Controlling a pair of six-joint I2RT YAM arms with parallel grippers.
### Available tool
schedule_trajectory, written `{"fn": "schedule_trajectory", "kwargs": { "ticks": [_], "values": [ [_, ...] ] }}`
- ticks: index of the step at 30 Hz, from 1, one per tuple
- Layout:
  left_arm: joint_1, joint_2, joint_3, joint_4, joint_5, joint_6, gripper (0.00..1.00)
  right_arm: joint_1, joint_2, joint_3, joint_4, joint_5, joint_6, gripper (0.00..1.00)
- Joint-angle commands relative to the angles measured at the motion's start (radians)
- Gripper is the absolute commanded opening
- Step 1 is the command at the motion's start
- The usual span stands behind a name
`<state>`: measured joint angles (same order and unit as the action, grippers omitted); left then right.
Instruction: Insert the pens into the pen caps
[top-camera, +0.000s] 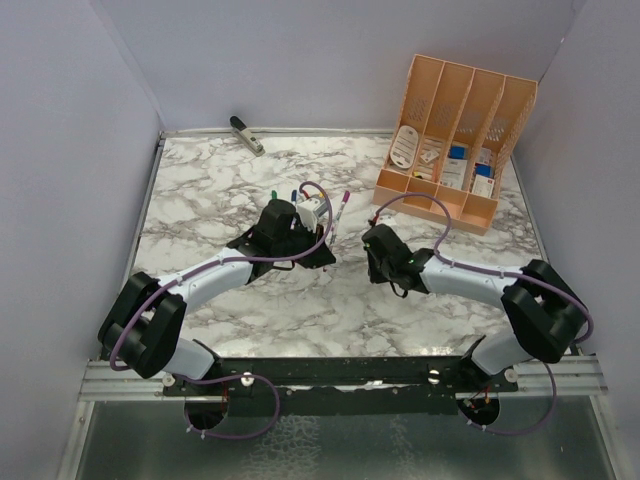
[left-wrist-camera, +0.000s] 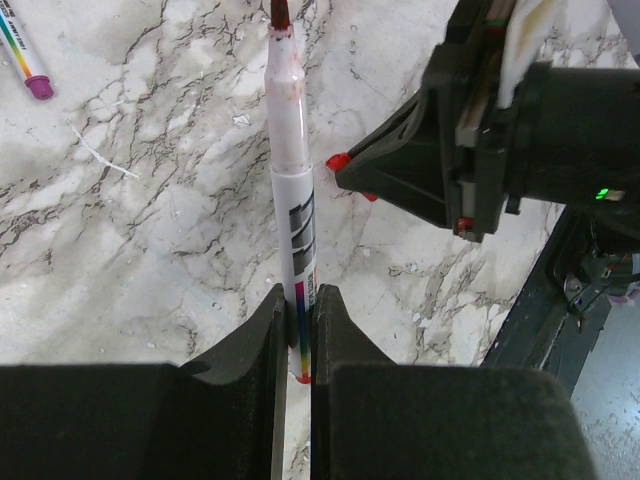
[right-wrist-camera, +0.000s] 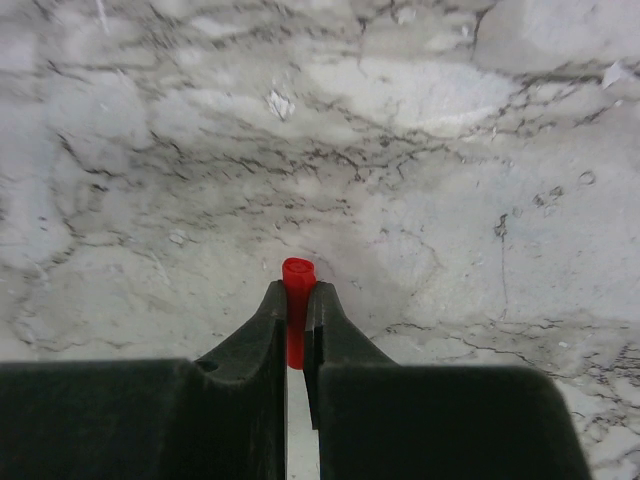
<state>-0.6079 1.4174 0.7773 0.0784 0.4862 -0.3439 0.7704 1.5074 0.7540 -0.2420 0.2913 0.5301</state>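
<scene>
My left gripper (left-wrist-camera: 297, 300) is shut on a silver-white pen (left-wrist-camera: 290, 180), which points away from it with its dark red tip (left-wrist-camera: 278, 15) bare. In the top view this pen (top-camera: 340, 212) sticks out beyond the left gripper (top-camera: 320, 238) near mid-table. My right gripper (right-wrist-camera: 297, 290) is shut on a small red cap (right-wrist-camera: 297, 275), whose end pokes past the fingertips. In the left wrist view the right gripper (left-wrist-camera: 345, 165) sits just right of the pen's middle, with the red cap (left-wrist-camera: 338, 160) a short gap from the barrel. The right gripper (top-camera: 372, 240) also shows in the top view.
Other pens with green and blue tips (top-camera: 294, 195) lie behind the left wrist. A pen with a magenta end (left-wrist-camera: 25, 60) lies near the middle of the table. An orange desk organiser (top-camera: 455, 130) stands at the back right. A grey stapler-like object (top-camera: 245, 133) lies at the back left.
</scene>
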Motion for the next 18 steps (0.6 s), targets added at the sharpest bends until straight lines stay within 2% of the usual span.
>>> {"fn": "schedule_trajectory", "kwargs": {
  "ticks": [1,7,12,18],
  "values": [
    [0.005,-0.052,-0.028,0.061,0.035,0.011,0.00,0.001,-0.135,0.086,0.119,0.122,-0.034,0.01],
    [0.001,-0.116,-0.086,0.191,0.116,-0.026,0.00,0.001,-0.321,0.012,0.526,0.151,-0.139,0.01],
    [-0.039,-0.153,-0.105,0.270,0.167,-0.017,0.00,0.001,-0.419,-0.078,0.812,0.077,-0.176,0.01],
    [-0.126,-0.216,-0.143,0.430,0.225,0.007,0.00,0.001,-0.486,-0.222,1.104,-0.059,-0.124,0.01]
  ]
}}
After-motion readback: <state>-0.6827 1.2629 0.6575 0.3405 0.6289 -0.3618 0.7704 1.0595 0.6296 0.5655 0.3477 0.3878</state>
